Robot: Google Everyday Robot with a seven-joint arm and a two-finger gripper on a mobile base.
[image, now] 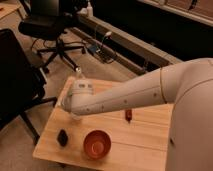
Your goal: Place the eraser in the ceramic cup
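Near edge of the table (145,152): orange bowl (97,143), with a black lump (63,137) beside it toward the near-left corner. Mid-table, right of centre: small dark red item (128,115). Far-left corner: arm (125,97) reaching across, gripper (76,107) hidden at its end, grip state cannot be told; cup (76,117) barely visible beneath it, eraser not visible.

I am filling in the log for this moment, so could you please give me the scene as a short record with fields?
Surface: light wooden slatted table
Arm: white robot arm reaching across the table's far-left part
Gripper: hidden behind the arm's end; position near the far-left corner
Bowl: round orange-brown bowl, near front edge
Black item: small black lump, left of the bowl
Red item: small dark red object, mid-table
Eraser: not visible
Cup: partly visible beneath the gripper
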